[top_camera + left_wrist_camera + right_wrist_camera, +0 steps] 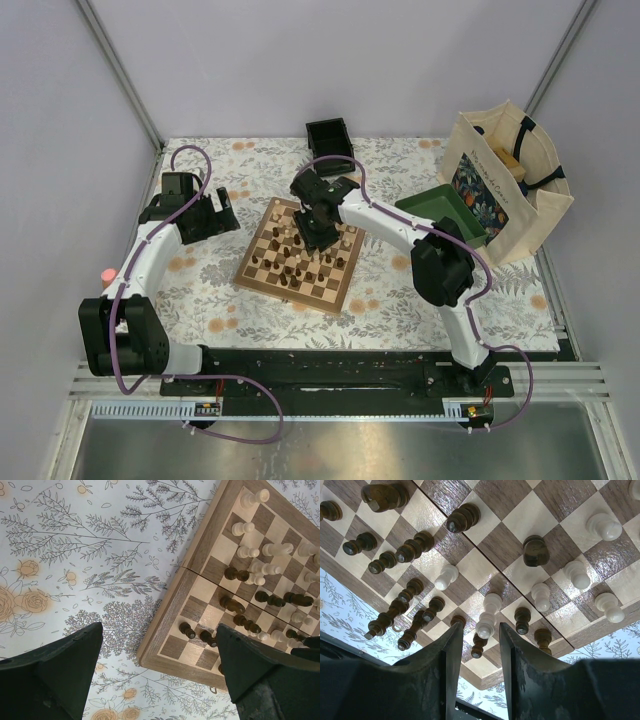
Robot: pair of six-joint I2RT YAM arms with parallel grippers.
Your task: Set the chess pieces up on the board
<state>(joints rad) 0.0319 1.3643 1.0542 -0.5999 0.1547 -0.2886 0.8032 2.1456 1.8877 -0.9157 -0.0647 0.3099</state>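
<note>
The board (pixel 249 274) lies mid-table with cream and dark chess pieces (pixel 300 252) scattered over its squares, most of them standing. My right gripper (pixel 318 237) hangs over the board's far middle. In the right wrist view its jaws (pixel 481 630) stand narrowly apart around the head of a tall cream piece (pixel 489 614), with a small gap on each side. A dark pawn (pixel 479 646) stands just beyond it. My left gripper (pixel 214 216) hovers left of the board, wide open and holding nothing (pixel 160 630), above the cloth by the board's corner (pixel 162 625).
A small black box (pixel 330 136) sits behind the board. A green tray (pixel 441 208) and a cream tote bag (pixel 512 185) stand at the right. The floral tablecloth (pixel 200 290) covers the table.
</note>
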